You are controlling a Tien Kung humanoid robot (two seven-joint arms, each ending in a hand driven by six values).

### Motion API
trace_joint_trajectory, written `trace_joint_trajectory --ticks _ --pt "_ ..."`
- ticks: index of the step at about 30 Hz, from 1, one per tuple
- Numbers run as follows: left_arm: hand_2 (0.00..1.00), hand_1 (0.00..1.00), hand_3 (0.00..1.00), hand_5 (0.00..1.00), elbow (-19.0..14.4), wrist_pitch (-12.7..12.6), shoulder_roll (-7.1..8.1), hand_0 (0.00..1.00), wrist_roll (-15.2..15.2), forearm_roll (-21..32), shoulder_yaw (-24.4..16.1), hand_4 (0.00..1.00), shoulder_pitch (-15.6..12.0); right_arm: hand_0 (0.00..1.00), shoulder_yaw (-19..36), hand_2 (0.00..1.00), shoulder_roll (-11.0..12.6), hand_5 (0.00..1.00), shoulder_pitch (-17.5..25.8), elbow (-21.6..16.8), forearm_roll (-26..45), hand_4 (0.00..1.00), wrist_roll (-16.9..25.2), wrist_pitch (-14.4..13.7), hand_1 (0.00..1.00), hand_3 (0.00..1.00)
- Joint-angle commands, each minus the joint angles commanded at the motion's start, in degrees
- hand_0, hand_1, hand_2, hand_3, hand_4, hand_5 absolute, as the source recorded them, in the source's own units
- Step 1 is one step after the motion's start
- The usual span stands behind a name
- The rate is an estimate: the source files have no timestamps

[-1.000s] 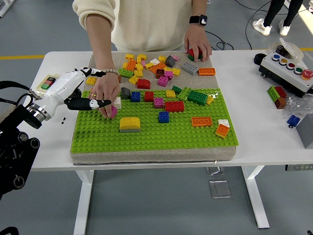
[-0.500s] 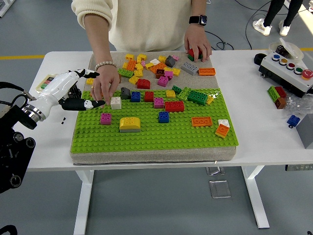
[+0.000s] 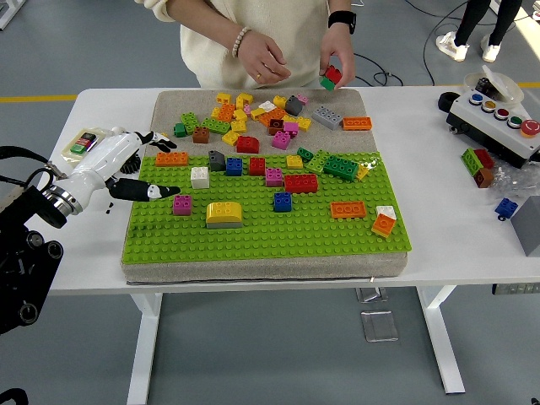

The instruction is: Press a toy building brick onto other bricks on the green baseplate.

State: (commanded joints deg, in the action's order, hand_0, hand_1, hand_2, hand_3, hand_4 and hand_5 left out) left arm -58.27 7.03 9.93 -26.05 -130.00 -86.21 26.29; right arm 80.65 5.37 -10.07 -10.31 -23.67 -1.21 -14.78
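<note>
While left hand hovers, fingers spread, empty, magenta brick just beside, white brick near.

We are seeing one green baseplate sitting on one white table. We are counting about eighteen bricks on the green part and a heap too jumbled to count on the far mat. One robot hand is reaching in from the left. Two person's hands are showing at the far side, one empty and one holding a red brick.
</note>
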Motion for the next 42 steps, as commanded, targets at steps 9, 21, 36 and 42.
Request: trace_joint_trajectory --ticks 9,21,36,42 --pt "0.555 0.631 0.547 0.054 2.01 -1.18 -0.71 0.742 -0.41 0.00 0.43 0.610 1.34 0.738 -0.05 0.705 -0.01 0.499 -0.01 0.00 0.12 0.915 0.22 -0.01 0.654 0.592" --pt "0.553 0.626 0.553 0.002 2.97 -0.52 -1.08 0.732 -0.51 0.00 0.41 0.585 1.91 0.738 -0.13 0.705 0.02 0.501 -0.05 0.00 0.07 0.915 0.21 0.04 0.654 0.591" --pt "0.641 0.726 0.652 0.111 7.48 2.90 -1.45 0.806 -0.77 0.00 2.73 0.759 1.90 0.738 -0.42 0.705 -0.01 0.499 0.01 0.00 -0.16 0.916 0.30 0.10 0.654 0.592" --pt "0.662 0.737 0.674 0.135 8.89 3.36 -1.56 0.817 -0.75 0.00 3.29 0.802 2.35 0.739 -0.41 0.705 0.04 0.500 -0.08 0.00 -0.26 0.915 0.23 0.09 0.654 0.591"
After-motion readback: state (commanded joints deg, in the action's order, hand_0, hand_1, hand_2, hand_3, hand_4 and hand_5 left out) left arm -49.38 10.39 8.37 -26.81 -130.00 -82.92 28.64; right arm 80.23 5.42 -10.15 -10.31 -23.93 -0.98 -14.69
